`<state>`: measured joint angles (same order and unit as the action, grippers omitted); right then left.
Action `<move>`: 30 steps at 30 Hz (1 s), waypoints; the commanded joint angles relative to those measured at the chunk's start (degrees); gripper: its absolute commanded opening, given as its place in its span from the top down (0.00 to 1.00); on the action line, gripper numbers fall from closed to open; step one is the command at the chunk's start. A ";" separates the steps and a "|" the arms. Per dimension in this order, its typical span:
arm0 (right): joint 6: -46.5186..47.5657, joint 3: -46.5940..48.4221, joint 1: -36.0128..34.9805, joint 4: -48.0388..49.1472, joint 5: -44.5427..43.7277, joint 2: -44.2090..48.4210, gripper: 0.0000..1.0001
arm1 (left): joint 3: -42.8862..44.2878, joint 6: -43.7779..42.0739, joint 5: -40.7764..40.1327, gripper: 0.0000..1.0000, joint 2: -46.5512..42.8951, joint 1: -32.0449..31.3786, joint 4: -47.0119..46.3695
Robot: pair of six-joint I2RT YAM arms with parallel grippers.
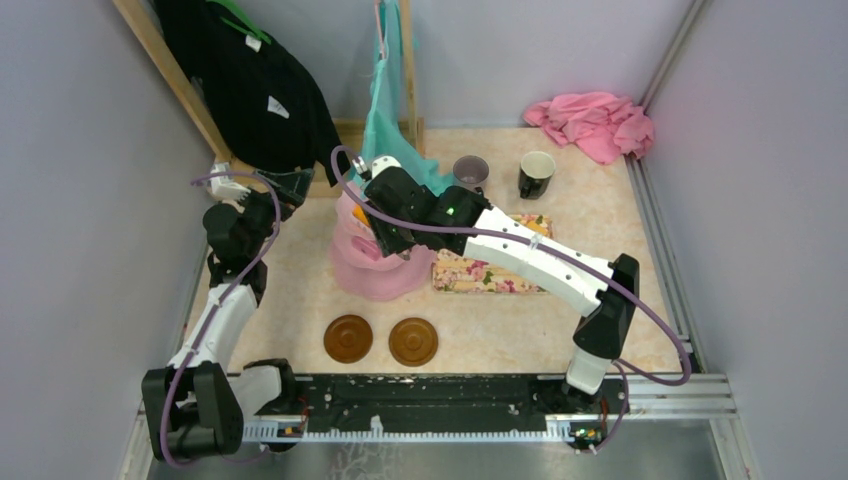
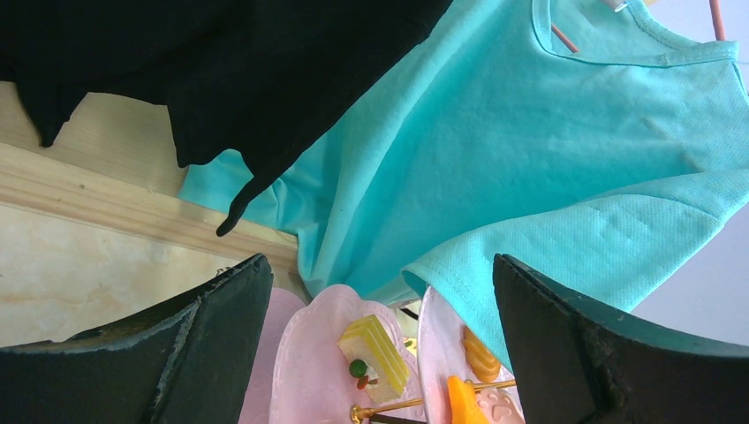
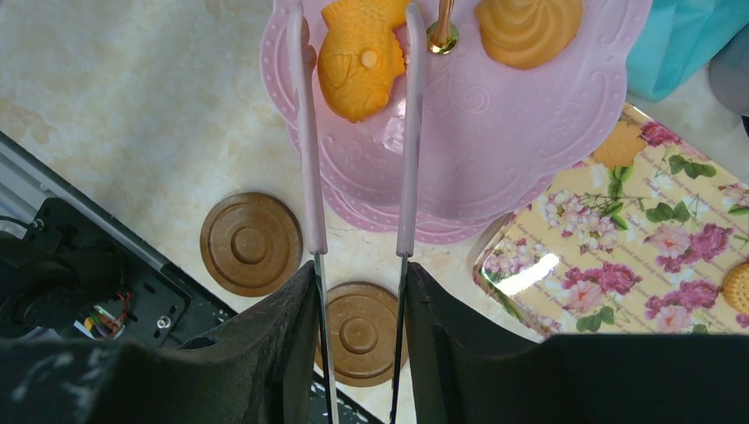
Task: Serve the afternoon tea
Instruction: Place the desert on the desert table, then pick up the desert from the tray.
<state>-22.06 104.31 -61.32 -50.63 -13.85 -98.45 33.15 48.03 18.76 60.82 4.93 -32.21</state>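
The pink three-tier stand [image 1: 375,265] stands mid-table. My right gripper [image 3: 360,274] is shut on a pair of pink-tipped tongs [image 3: 309,159], whose tips straddle an orange fish-shaped cake [image 3: 358,57] on the top tier [image 3: 495,132], beside a swirled cake [image 3: 528,26]. In the top view that gripper [image 1: 385,235] hangs over the stand. My left gripper [image 2: 380,265] is open and empty, left of the stand, facing a tier [image 2: 309,362] with a yellow cake [image 2: 375,353]. Two brown discs [image 1: 348,338] [image 1: 413,341] lie in front. A grey mug [image 1: 470,172] and a black mug [image 1: 536,174] stand behind.
A floral tray [image 1: 490,275] lies right of the stand, with a biscuit [image 3: 736,287] on it. Teal fabric [image 1: 390,110] and a black garment [image 1: 250,80] hang at the back left, and the teal fabric drapes over the stand's top. A pink cloth [image 1: 595,122] lies back right.
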 commanded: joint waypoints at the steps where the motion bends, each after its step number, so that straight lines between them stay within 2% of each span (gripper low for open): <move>1: 0.62 2.09 0.50 2.12 -0.92 2.83 0.62 | -0.10 0.13 0.95 0.01 0.19 0.21 -2.42; 24: 1.32 -0.45 0.51 2.80 -1.77 7.15 0.62 | 0.04 -0.44 0.63 0.01 0.36 0.26 -2.34; 30: 0.77 -4.61 0.05 3.26 -1.57 10.49 0.62 | 0.08 -0.74 0.39 0.01 0.29 0.24 -1.99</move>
<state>-21.45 102.24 -61.32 -50.06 -14.90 -93.17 33.15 47.97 18.74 61.04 4.93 -32.23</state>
